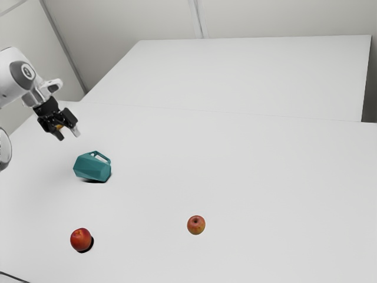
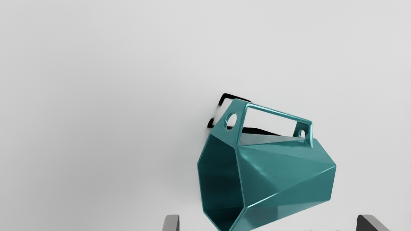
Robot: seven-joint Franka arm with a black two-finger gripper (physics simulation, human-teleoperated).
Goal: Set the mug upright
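Note:
My gripper hangs above the table at the exterior view's left, higher than the teal mug and apart from it. The faceted mug lies on its side, its handle raised off the table. In the wrist view the mug shows its dark open mouth at one end, while its closed base faces away. The gripper is open, its two fingertips wide apart with the mug's body in view between and beyond them.
On the white table, a red peach-like fruit lies nearer the exterior camera than the mug. A red-yellow apple sits farther toward the exterior view's right. Pale walls stand behind.

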